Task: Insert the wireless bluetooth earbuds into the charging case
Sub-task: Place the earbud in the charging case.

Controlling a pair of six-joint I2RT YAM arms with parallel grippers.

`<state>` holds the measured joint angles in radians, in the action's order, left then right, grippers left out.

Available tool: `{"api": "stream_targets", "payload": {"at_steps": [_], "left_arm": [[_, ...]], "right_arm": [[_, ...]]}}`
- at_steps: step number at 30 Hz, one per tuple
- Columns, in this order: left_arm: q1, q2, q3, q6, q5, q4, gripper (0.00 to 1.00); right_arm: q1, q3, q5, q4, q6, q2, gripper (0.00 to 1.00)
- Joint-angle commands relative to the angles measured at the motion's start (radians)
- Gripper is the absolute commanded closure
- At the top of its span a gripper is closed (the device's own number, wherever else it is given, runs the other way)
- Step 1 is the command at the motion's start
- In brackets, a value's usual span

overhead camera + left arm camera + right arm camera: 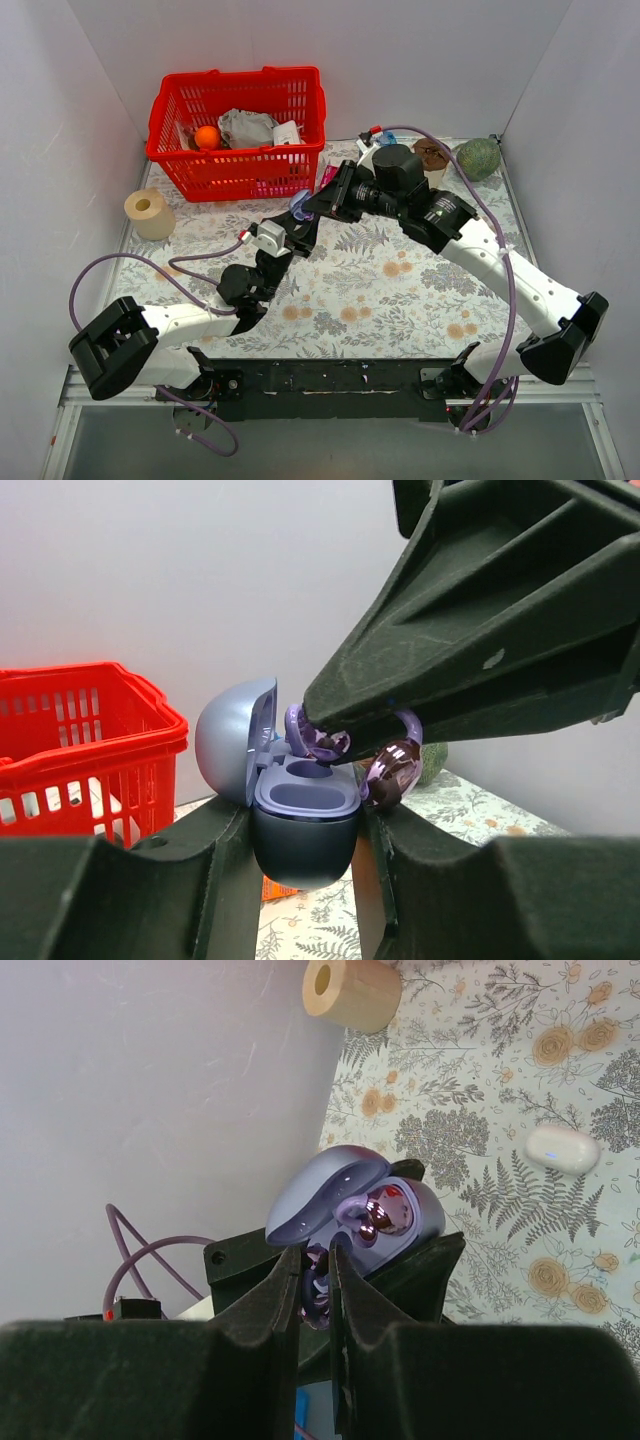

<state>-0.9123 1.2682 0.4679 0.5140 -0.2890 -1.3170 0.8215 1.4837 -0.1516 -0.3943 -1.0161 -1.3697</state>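
Observation:
My left gripper (305, 825) is shut on the charging case (305, 842), a pale lavender-blue oval held upright above the table. Its lid (235, 740) is swung open to the left. My right gripper (315, 1250) reaches in from above, shut on one purple earbud (318, 1285), whose tip hangs just over the case's sockets (318, 742). A second shiny purple earbud (393, 770) lies at the case's right rim; I cannot tell if it is seated. From above, both grippers meet at the case (302, 205), mid-table.
A red basket (236, 130) holding an orange and other items stands at the back left. A pale roll (150, 213) lies at the left edge. A white capsule (562, 1149) rests on the floral cloth. A green fruit (478, 158) and a brown object (432, 155) sit back right.

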Motion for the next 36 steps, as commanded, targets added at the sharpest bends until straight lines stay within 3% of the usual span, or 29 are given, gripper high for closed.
{"api": "stream_targets", "payload": {"at_steps": [1, 20, 36], "left_arm": [[-0.007, -0.015, -0.006, 0.053, 0.002, -0.064, 1.0], [-0.014, -0.021, -0.04, 0.297, 0.034, -0.091, 1.0], [-0.013, -0.2, -0.04, 0.523, 0.208, 0.213, 1.0]], "right_arm": [[0.008, 0.067, 0.027, 0.011, 0.019, -0.017, 0.99], [0.008, 0.121, 0.018, -0.028, 0.135, -0.071, 0.99], [0.008, 0.158, -0.12, -0.081, 0.465, -0.028, 0.99]]}}
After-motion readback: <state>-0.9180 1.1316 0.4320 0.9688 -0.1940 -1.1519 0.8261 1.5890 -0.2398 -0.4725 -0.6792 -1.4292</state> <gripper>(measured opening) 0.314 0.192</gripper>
